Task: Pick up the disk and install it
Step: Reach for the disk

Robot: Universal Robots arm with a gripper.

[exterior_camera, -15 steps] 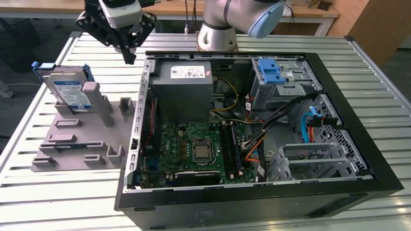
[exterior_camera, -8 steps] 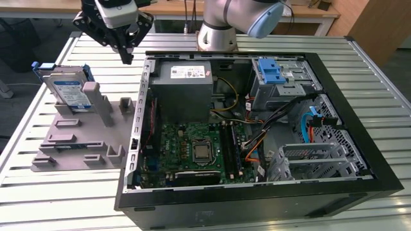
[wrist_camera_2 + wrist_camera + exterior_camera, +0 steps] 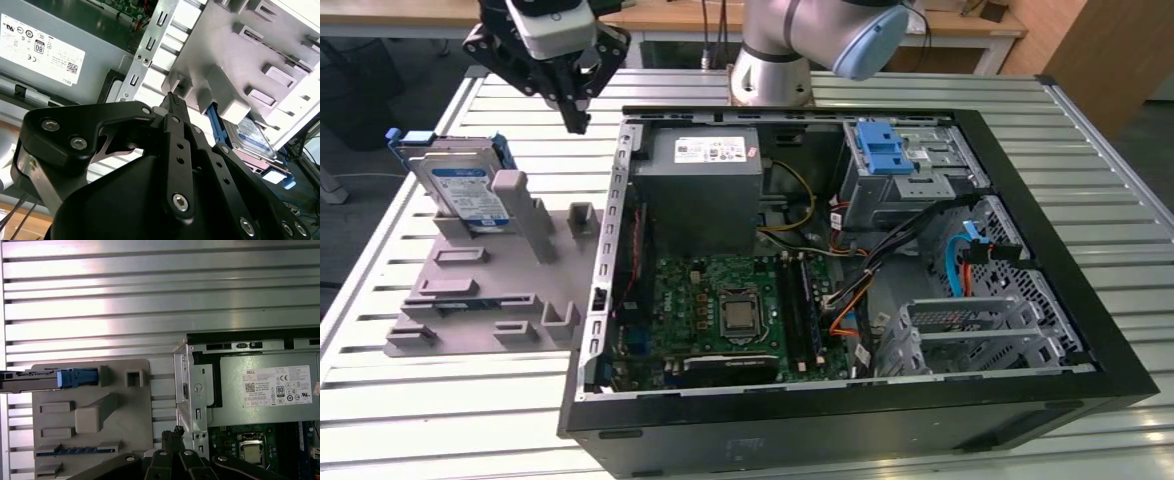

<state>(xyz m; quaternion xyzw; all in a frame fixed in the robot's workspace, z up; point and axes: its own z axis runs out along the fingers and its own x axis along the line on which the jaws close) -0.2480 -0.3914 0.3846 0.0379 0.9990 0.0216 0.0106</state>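
Note:
The disk [image 3: 462,186] stands on edge in the grey holder block [image 3: 487,300] at the exterior view's left, its white-and-blue label facing forward and a blue carrier frame round it. My gripper [image 3: 576,118] hangs above the slatted table between the disk and the open computer case [image 3: 1067,300], apart from both. Its fingers are shut together with nothing in them. In the second wrist view the closed fingertips [image 3: 172,100] point toward the holder, and the disk [image 3: 254,136] is to the right of them. The first wrist view looks down on the disk's edge [image 3: 35,380] and the gripper [image 3: 175,432].
Inside the case are a power supply [image 3: 707,165], a motherboard [image 3: 734,310] and a metal drive cage with a blue latch piece [image 3: 887,150] at the back right. Cables cross the case's right half. The arm's base [image 3: 774,60] stands behind the case.

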